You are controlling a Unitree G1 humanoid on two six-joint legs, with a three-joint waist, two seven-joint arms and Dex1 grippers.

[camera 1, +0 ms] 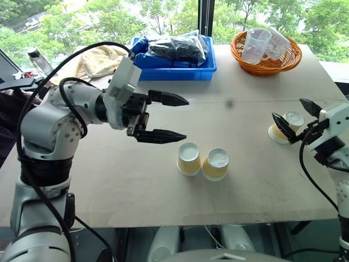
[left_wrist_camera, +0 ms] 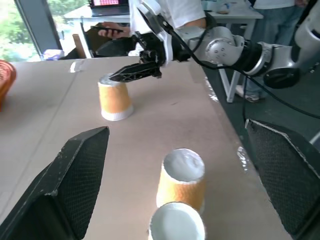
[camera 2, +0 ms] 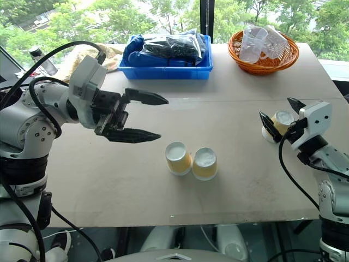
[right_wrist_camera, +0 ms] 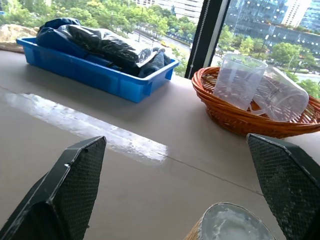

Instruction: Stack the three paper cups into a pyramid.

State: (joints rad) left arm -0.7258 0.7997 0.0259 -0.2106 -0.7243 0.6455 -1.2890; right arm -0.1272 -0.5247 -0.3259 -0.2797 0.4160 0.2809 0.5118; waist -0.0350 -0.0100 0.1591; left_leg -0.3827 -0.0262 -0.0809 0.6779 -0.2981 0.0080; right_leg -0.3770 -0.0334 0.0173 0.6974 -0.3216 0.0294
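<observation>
1 paper cup between spread fingers; blue tray, basket beyond.

two cups touching, third cup far right

Three paper cups, two measuring cups

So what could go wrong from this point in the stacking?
1. The right tool is open with the third cup just between its fingers, at the table's right side; a clumsy close could tip it or push it off the edge.
2. The two base cups stand upside down, touching; the open left tool hovers close above and could knock them.
3. Their small white bases leave little room for a cup on top.
</observation>
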